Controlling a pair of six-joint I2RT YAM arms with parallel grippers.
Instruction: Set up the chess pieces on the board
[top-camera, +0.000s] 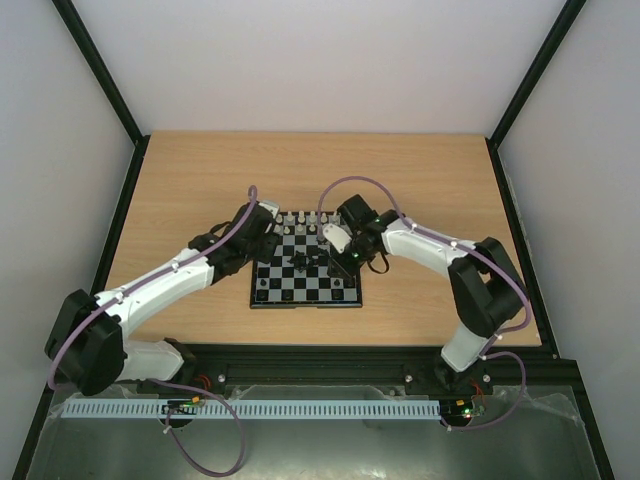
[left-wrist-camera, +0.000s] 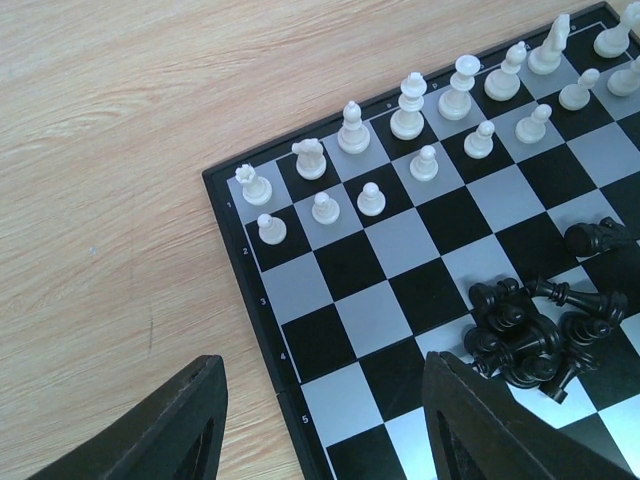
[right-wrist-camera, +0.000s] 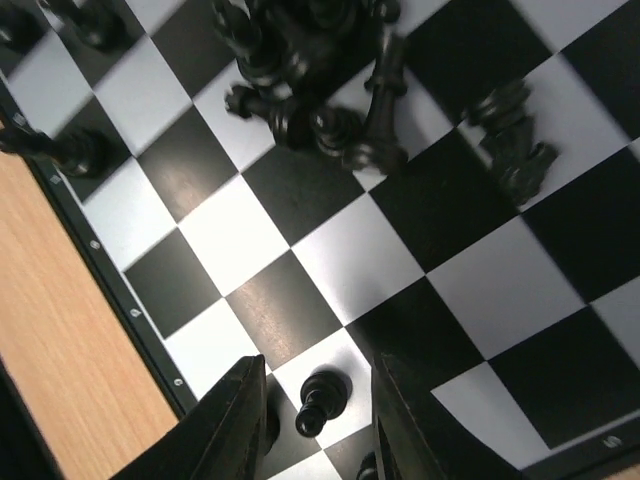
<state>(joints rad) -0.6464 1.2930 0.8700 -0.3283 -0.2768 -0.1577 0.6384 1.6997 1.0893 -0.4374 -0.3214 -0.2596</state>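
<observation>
Two rows of white chess pieces (left-wrist-camera: 408, 110) stand upright along the far edge of the board (top-camera: 305, 304), which lies in the middle of the wooden table (top-camera: 200, 180). Most of the black pieces are in a tumbled heap (left-wrist-camera: 525, 335) near the centre of the board, many on their sides and touching one another. Another fallen black piece (left-wrist-camera: 595, 238) lies close to the heap.

The right gripper (right-wrist-camera: 318, 368) hangs low over the board with its fingers apart. A single black pawn (right-wrist-camera: 320, 400) stands on a pale square between them, with a gap on each side, so nothing is gripped. A few other black pieces stand along the near edge.

The left gripper (left-wrist-camera: 322, 365) is open and empty, straddling the board's left border, one finger over the table and the other over the squares.
</observation>
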